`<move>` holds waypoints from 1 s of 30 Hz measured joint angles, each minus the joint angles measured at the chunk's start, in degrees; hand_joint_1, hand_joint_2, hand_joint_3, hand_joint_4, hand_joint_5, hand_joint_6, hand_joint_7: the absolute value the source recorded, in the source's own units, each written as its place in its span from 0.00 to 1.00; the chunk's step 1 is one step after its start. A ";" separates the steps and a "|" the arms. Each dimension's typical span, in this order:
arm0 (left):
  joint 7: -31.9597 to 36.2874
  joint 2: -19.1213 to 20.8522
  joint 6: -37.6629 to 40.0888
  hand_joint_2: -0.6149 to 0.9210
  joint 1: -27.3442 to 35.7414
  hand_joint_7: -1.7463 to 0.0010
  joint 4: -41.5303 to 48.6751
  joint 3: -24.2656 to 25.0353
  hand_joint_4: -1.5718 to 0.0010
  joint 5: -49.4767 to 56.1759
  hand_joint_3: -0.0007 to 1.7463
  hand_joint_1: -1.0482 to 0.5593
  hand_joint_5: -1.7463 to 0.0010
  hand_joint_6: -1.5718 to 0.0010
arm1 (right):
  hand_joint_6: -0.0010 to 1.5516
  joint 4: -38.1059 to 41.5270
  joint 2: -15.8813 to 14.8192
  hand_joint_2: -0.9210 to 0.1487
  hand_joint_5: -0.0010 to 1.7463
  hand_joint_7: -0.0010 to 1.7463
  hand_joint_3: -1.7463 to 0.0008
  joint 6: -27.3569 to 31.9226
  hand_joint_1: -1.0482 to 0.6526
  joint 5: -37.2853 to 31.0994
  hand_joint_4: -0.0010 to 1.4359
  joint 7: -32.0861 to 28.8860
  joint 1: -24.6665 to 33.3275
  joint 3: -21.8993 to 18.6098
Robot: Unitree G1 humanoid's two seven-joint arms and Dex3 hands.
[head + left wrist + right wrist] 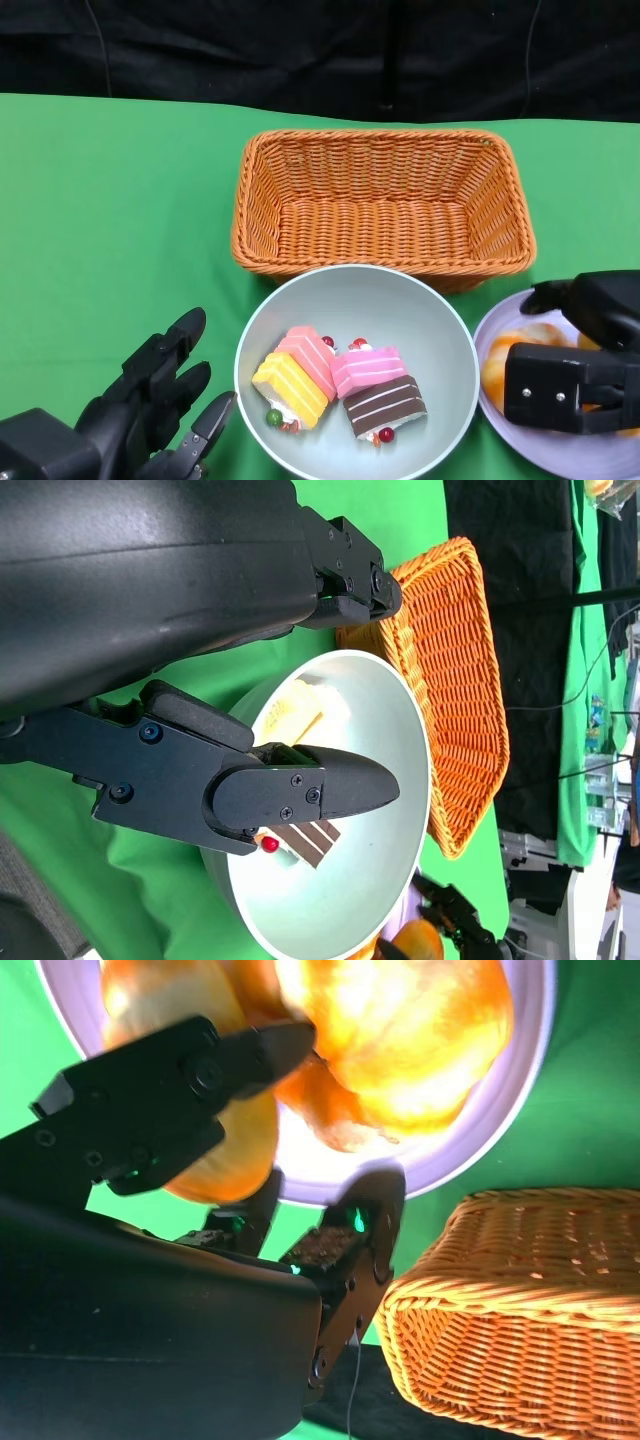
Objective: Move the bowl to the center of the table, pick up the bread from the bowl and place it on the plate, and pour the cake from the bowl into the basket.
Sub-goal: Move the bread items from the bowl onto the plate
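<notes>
Only wrist shows right hand (300, 1130) releasing bread (390, 1040) | left hand (150, 400) spread, empty

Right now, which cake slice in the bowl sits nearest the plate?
The brown chocolate-striped cake slice; the pink slice and yellow-striped slice lie farther left.

A staged laboratory or studio set-up, not a home: a bright green cloth (110, 230) covers the counter, black drapes (300, 50) close off the far side, and cables (95, 40) hang down against the drapes.
</notes>
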 measured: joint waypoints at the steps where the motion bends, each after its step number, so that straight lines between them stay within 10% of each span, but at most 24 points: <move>1: 0.00 0.00 0.01 1.00 0.02 1.00 -0.01 0.00 0.95 0.00 0.25 0.26 0.78 0.87 | 0.13 -0.24 -0.03 0.00 0.01 0.00 0.96 -0.32 0.27 0.42 0.21 -0.77 0.20 -0.01; 15: 0.00 0.00 0.02 1.00 0.08 1.00 -0.04 -0.01 0.96 0.00 0.25 0.25 0.78 0.87 | 0.07 -3.48 0.25 0.00 0.01 0.00 0.86 -2.84 0.21 2.89 0.14 -10.42 3.28 -0.10; 30: 0.16 2.14 -7.53 1.00 0.73 1.00 1.38 -0.93 0.91 8.53 0.27 0.26 0.76 0.88 | 0.17 -28.20 9.21 0.00 0.10 0.05 0.86 5.73 0.30 0.12 0.31 -16.21 15.70 -1.67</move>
